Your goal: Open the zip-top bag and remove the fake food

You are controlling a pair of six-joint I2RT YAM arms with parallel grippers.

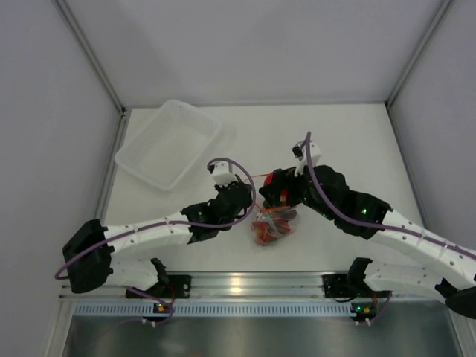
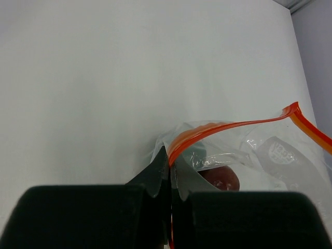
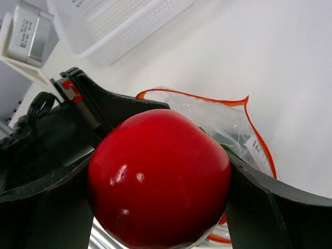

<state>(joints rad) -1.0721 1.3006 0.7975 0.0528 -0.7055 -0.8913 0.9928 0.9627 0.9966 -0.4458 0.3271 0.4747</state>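
**Top view**
- Table (image 1: pixel 357 149): white.
- Tub (image 1: pixel 171 145): translucent, at 10 o'clock from table centre.
- Zip-top bag (image 1: pixel 274 225): at 6 o'clock from centre, red fake food (image 1: pixel 266 232) inside.
- My left gripper (image 1: pixel 244 199) sits at the bag's 10 o'clock, and my right gripper (image 1: pixel 281 193) at its 12 o'clock.

**Left wrist view**
- Left gripper (image 2: pixel 167 165): clamped tight on the bag (image 2: pixel 270 155), pinching one side of its orange zip strip (image 2: pixel 233 125).
- Maroon ball (image 2: pixel 220 179): inside the bag, at 3 o'clock from the fingertips.

**Right wrist view**
- Right gripper (image 3: pixel 158 179): jaws wide, gripping the red tomato (image 3: pixel 155 171) between both fingers (image 3: pixel 259 202).
- Bag (image 3: pixel 228 119): mouth spread, at 1 o'clock behind the tomato.
- Tub (image 3: pixel 114 21): at 11 o'clock.
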